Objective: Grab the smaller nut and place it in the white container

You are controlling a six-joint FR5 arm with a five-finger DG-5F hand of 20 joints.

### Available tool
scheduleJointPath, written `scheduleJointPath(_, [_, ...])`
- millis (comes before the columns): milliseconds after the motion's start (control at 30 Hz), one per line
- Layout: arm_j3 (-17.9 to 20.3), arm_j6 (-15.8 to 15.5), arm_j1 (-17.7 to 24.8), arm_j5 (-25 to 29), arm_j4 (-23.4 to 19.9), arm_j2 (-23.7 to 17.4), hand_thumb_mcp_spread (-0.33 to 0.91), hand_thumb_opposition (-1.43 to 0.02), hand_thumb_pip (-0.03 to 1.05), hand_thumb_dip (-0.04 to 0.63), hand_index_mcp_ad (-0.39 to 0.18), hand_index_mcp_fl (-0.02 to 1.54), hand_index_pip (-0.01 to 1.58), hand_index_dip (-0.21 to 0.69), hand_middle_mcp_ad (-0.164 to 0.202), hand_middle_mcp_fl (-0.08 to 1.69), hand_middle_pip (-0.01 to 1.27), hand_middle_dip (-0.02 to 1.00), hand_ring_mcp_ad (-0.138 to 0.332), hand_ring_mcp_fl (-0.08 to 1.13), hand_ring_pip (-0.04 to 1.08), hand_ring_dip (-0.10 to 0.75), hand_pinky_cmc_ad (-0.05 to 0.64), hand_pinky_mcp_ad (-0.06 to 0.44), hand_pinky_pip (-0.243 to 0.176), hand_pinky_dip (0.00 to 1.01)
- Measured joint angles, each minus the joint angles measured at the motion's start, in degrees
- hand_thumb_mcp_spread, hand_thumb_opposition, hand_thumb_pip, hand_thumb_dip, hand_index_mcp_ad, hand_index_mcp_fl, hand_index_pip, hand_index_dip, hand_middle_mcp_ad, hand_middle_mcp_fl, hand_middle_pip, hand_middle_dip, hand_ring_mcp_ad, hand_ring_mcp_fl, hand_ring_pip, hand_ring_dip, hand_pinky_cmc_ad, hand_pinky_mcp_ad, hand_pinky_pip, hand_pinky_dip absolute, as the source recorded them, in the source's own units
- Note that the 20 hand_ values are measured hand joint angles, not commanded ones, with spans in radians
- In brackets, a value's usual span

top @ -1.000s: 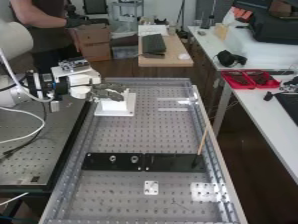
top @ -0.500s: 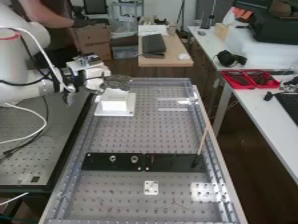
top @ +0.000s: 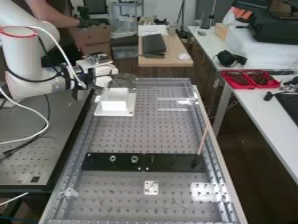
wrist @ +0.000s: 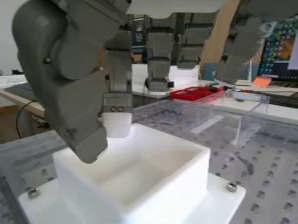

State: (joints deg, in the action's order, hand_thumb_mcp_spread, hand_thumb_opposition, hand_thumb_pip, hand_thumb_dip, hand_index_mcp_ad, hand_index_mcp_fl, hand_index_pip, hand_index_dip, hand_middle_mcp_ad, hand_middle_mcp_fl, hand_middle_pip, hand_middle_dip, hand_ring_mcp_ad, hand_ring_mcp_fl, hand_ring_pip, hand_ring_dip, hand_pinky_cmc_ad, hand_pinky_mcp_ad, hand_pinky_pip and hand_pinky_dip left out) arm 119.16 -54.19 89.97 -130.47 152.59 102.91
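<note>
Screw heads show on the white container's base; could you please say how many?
2: one screw head and another on opposite sides of the base, the white walls between them. More may be hidden behind the walls.

Open white container (wrist: 174,192) between two screws (wrist: 232,187)

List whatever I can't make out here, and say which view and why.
- High view: whether the two small metal pieces on the dark plate are nuts; too small.
- High view: floor of the white container; behind its near wall.
- Wrist view: the container's inner corner nearest the camera; behind its near walls.
- Wrist view: upper part of the hand; cut off by the top edge.
</note>
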Motion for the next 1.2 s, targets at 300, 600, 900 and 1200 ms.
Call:
scheduleJointPath(300, [-1.13,1.51,3.20,2.10,-1.40,1.63,0.42,-0.94,0.59,0.204,-0.169,0.55,1.54,0.077,0.063,0.37,0.13,0.25,0.093,0.08,0.10,0.089,0.346,0.297,0.066,0.25])
scheduleJointPath(600, [-2.81,0.84,3.02,3.84,-0.69,3.65,0.42,-0.95,0.58,0.202,-0.169,0.56,1.54,0.077,0.065,0.36,0.12,0.25,0.094,0.08,0.10,0.089,0.346,0.297,0.066,0.25])
scheduleJointPath(900, [-3.69,0.14,2.63,4.85,1.69,4.27,0.44,-0.93,0.60,0.204,-0.176,0.44,1.54,0.080,0.061,0.37,0.12,0.25,0.091,0.08,0.10,0.089,0.346,0.297,0.066,0.25])
scheduleJointPath(1200, [-4.38,0.11,1.36,5.83,3.98,3.73,0.41,-0.85,0.68,0.206,-0.188,0.05,1.29,0.012,0.061,0.28,0.11,0.25,0.096,0.01,0.10,0.089,0.347,0.295,0.063,0.31])
